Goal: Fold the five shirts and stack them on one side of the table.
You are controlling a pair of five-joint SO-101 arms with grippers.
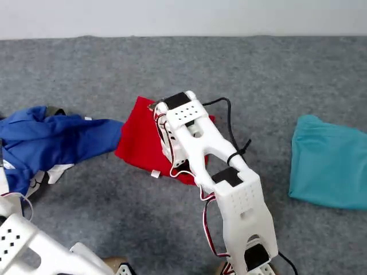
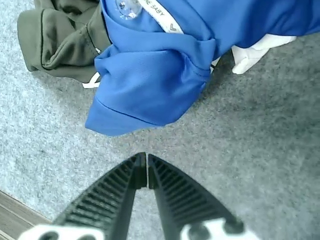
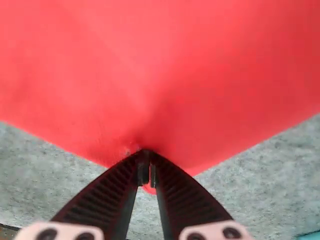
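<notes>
- Three shirts are seen laid apart on the grey table (image 1: pixel 258 74) in the high view: a crumpled blue shirt (image 1: pixel 51 140) at the left edge, a red shirt (image 1: pixel 140 143) near the middle, and a folded teal shirt (image 1: pixel 330 163) at the right edge.
- A bit of white cloth (image 1: pixel 57 172) is seen sticking out from under the blue shirt.
- The right arm (image 1: pixel 195 137) is stretched over the red shirt, with much of that shirt's right part covered by it; the left arm (image 1: pixel 23 240) is seen at the lower left corner, near the blue shirt.
- In the left wrist view, the left gripper (image 2: pixel 147 172) is shown with its jaws pressed together and nothing caught between them, above bare grey table (image 2: pixel 260 150).
- Just beyond its tips the blue shirt (image 2: pixel 165 75) is bunched, with an olive-green shirt (image 2: pixel 60 40) touching it on one side and the white cloth (image 2: pixel 255 52) tucked under it on the other.
- In the right wrist view, the right gripper (image 3: pixel 145 167) is shown with its jaws clamped on an edge of the red shirt (image 3: pixel 160 75); the fabric is puckered at the tips and a small red fold is seen between the fingers.
- Grey table (image 3: pixel 40 165) is seen on both sides of the jaws.
</notes>
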